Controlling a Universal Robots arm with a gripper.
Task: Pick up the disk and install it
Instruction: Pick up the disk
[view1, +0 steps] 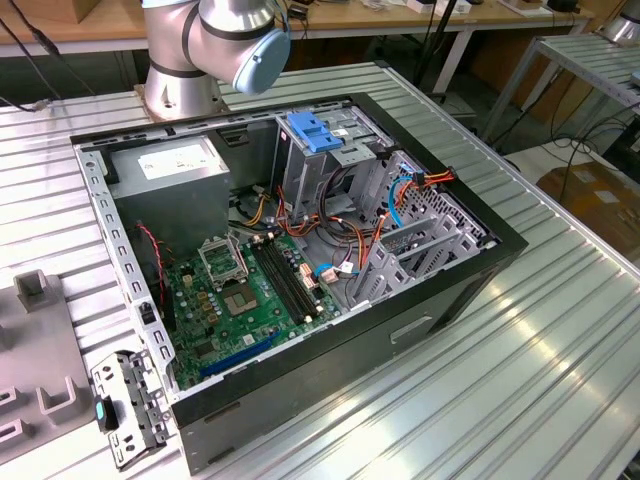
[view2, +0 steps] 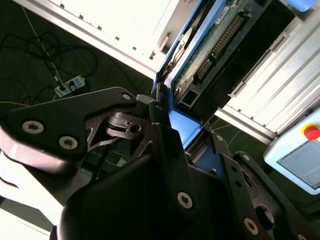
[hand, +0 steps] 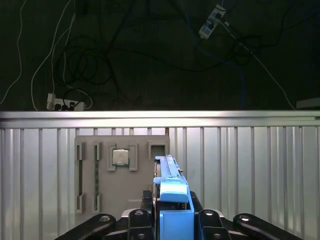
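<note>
Gripping the disk (hand: 170, 180) in the hand (hand: 172, 220), black fingers (view2: 167, 150) closed tight on its blue carrier rails. Held edge-on above the ribbed desk (hand: 250, 165), near a grey fixture plate (hand: 90, 170) bearing a processor chip (hand: 119, 157), close to the desk's edge bordering the cable-strewn floor (hand: 150, 60).

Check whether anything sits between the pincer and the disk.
Nothing visible does. In the first wrist view the pincer is shut on the disk, gripping it by its blue carrier rail.
</note>
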